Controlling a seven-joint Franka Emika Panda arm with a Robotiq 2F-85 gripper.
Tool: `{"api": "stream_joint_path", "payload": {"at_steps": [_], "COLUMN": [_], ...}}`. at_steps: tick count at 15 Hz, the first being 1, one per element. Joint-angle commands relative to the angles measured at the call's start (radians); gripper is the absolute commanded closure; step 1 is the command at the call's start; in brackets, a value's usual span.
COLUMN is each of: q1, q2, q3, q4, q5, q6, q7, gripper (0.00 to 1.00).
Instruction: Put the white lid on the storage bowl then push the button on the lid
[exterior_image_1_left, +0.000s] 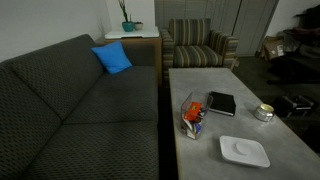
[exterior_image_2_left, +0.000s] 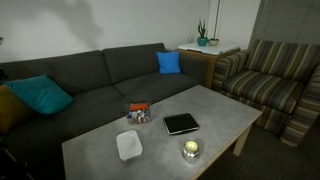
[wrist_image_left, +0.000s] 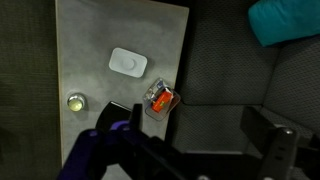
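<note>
The white lid (exterior_image_1_left: 245, 151) lies flat on the grey table (exterior_image_1_left: 200, 85), apart from the storage bowl (exterior_image_1_left: 192, 113). The bowl is clear, shows orange, red and blue contents, and stands near the table's sofa-side edge. Both also show in an exterior view, the lid (exterior_image_2_left: 129, 145) and the bowl (exterior_image_2_left: 139, 112), and in the wrist view, the lid (wrist_image_left: 128, 62) and the bowl (wrist_image_left: 160, 98). The button (wrist_image_left: 128, 61) is a faint spot at the lid's centre. My gripper (wrist_image_left: 200, 135) shows only in the wrist view. It is open and empty, high above the sofa seat beside the bowl.
A black book (exterior_image_1_left: 221, 103) (exterior_image_2_left: 181, 123) and a small round tin (exterior_image_1_left: 263, 112) (exterior_image_2_left: 190, 150) (wrist_image_left: 76, 101) lie on the table. A dark sofa (exterior_image_2_left: 90, 85) with a blue cushion (exterior_image_1_left: 113, 58) runs along it. A striped armchair (exterior_image_1_left: 198, 45) stands at the far end.
</note>
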Motion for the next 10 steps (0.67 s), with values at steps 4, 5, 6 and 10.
{"api": "stream_joint_path", "payload": {"at_steps": [4, 5, 6, 10], "q1": [-0.011, -0.009, -0.007, 0.007], "q2": [0.061, 0.074, 0.092, 0.189], "q3": [0.004, 0.003, -0.002, -0.012], "q4": [0.015, 0.008, 0.001, -0.006], "q5": [0.002, -0.004, 0.002, 0.031], "q6": [0.030, 0.061, 0.094, 0.202], "q7": [-0.039, -0.062, -0.081, -0.149], "gripper": [0.00, 0.00, 0.00, 0.00]}}
